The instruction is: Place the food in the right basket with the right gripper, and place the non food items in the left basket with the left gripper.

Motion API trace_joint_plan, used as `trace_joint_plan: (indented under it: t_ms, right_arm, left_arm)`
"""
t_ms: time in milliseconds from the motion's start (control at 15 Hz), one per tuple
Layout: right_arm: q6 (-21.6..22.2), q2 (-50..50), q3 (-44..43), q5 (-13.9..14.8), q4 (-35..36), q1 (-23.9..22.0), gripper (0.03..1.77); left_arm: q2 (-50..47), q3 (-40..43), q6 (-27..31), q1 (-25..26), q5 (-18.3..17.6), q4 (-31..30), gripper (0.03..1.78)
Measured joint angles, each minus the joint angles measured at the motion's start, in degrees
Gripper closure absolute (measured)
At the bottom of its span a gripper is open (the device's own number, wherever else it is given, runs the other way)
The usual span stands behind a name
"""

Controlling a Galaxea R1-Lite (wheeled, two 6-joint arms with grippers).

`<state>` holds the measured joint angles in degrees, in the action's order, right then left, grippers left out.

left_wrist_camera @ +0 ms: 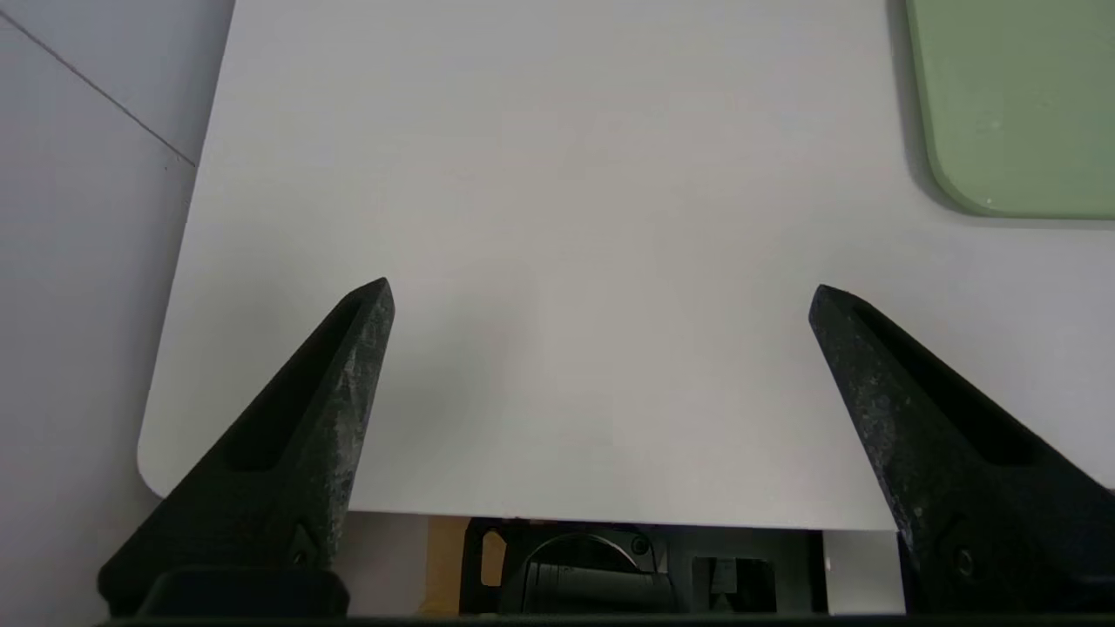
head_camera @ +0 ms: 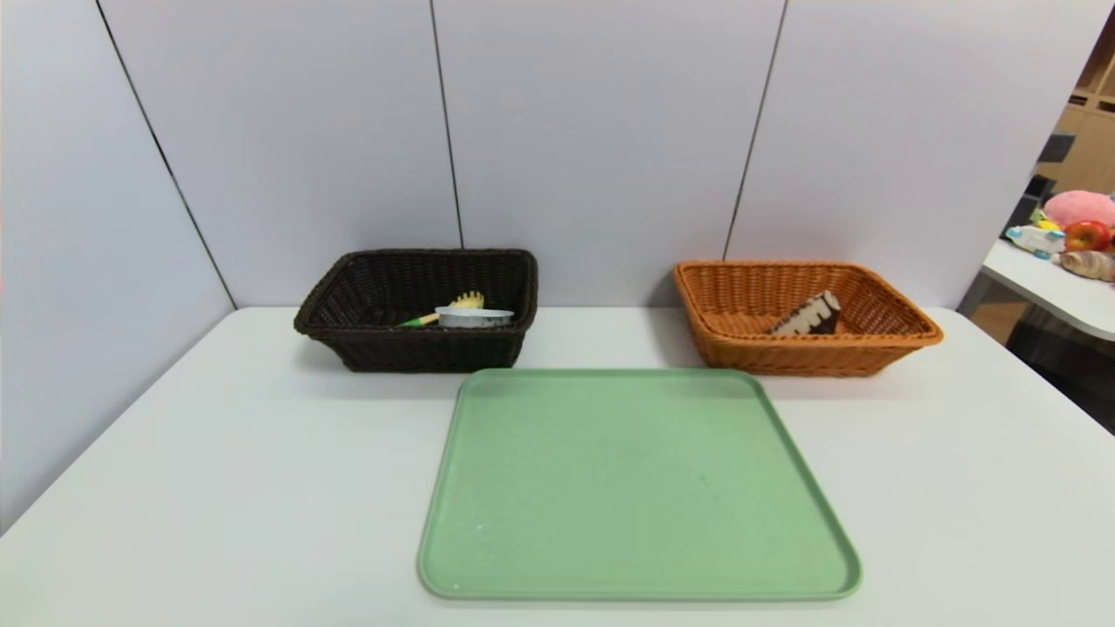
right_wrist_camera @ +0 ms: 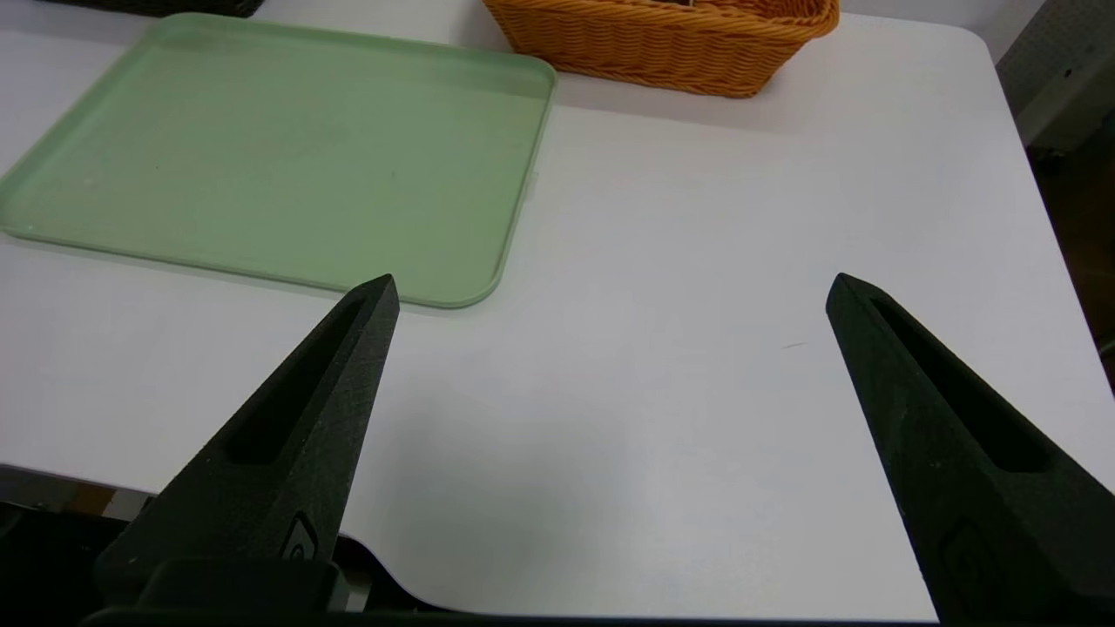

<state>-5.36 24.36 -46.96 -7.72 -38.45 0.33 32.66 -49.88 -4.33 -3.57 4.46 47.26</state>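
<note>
Over the table's near edge our left gripper point(left_wrist_camera: 601, 292) and right gripper point(right_wrist_camera: 610, 287) gape empty; the cake slice point(head_camera: 808, 315), seemingly soft, already lies in the orange basket point(head_camera: 906, 335), needing no grasp.

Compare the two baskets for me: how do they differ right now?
The left basket is dark brown; the right basket is orange. The left basket holds a yellow-headed brush and a white lid; the right basket holds one chocolate cake slice. Both are rectangular, woven, and behind the green tray.

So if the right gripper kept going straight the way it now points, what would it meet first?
Probably the bare white table. The open right gripper aims between the green tray and the table's right edge; the orange basket lies farther off.
</note>
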Motion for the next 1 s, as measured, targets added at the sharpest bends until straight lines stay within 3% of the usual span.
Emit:
trace_joint_plan:
  t_ms: [267,667,800,1000]
  right_arm:
    - [-1.17,-1.27,1.05,-0.13,0.22,0.13,0.10]
    - [-1.24,-3.04,5.29,-2.69,1.94,0.33,0.10]
    - [-1.22,-3.88,8.01,-3.33,5.41,0.33,0.10]
    - [-1.24,-5.89,13.71,-3.19,13.97,0.29,0.10]
  left_arm:
    - [-5.64,6.10,0.01,1.38,-0.24,-0.49,0.12]
    - [-12.18,14.23,0.26,3.24,-0.37,-3.77,0.12]
    - [-14.12,18.08,0.59,3.33,-0.30,-7.13,0.12]
    - [-16.84,25.93,2.33,3.33,-0.24,-17.73,0.12]
